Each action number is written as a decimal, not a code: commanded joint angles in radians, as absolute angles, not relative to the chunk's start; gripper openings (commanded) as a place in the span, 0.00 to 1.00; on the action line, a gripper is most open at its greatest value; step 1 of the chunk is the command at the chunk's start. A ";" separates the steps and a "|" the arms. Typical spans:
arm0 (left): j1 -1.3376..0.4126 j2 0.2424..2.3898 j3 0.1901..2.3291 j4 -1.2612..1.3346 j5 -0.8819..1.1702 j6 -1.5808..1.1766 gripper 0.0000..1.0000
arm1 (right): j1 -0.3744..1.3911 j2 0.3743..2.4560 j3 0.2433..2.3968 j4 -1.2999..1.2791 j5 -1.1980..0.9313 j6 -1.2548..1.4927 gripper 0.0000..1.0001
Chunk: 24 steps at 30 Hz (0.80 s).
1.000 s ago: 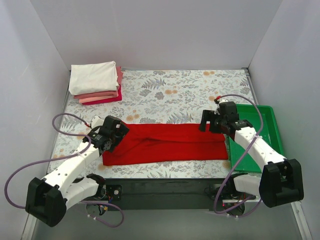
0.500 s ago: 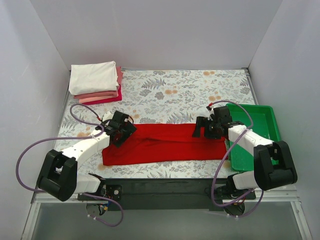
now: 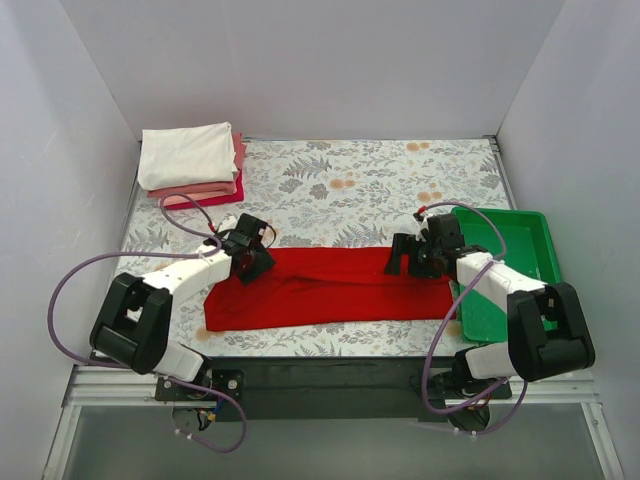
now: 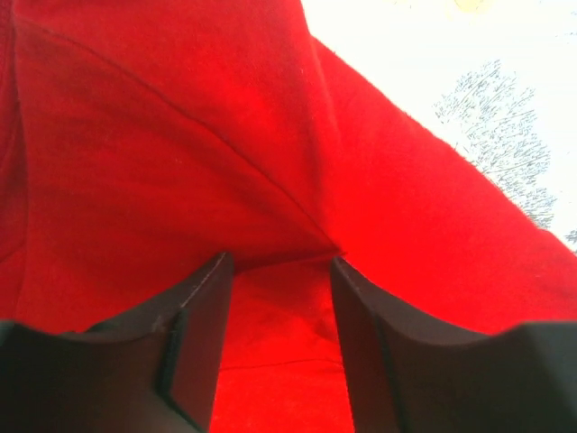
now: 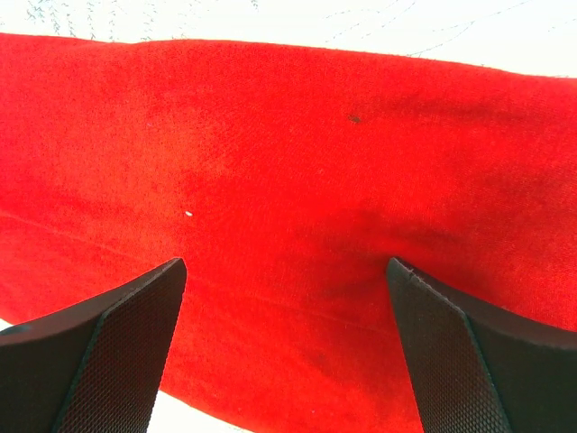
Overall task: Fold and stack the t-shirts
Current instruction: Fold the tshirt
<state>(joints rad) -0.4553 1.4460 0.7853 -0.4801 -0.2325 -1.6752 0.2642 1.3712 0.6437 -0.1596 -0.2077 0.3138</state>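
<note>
The bright red t-shirt (image 3: 330, 290) lies on the near part of the table, folded into a long strip running left to right. My left gripper (image 3: 255, 262) is low over its far left corner, jaws apart; in the left wrist view (image 4: 279, 262) red cloth with a fold ridge fills the gap between them. My right gripper (image 3: 405, 258) is wide open over the strip's right part, and the right wrist view (image 5: 284, 266) shows flat red cloth under it. A folded stack stands at the back left: a white shirt (image 3: 187, 155) on top, then salmon pink (image 3: 200, 190), then crimson (image 3: 222, 199).
A green plastic tray (image 3: 520, 240) sits at the right edge, just past the shirt's right end. The flower-patterned table top (image 3: 340, 185) is walled in at the back and on both sides. The left arm's purple cable (image 3: 190, 203) loops near the stack.
My left gripper has moved a little to the right, up to the shirt's far left corner. My right gripper shifted left onto the shirt, then stayed put.
</note>
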 commanded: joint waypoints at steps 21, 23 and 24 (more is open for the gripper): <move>-0.610 1.470 0.959 -0.821 -0.368 -1.759 0.00 | 0.265 1.302 0.577 -0.166 -0.155 0.316 0.98; -0.621 1.457 0.950 -0.825 -0.365 -1.763 0.00 | 0.267 1.298 0.572 -0.166 -0.153 0.314 0.98; -0.627 1.450 0.945 -0.828 -0.368 -1.775 0.00 | 0.265 1.295 0.569 -0.167 -0.153 0.313 0.98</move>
<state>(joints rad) -0.6117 1.5063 0.9485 -0.8051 -0.3340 -1.7386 0.2642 1.3102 0.5915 -0.1440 -0.1783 0.3168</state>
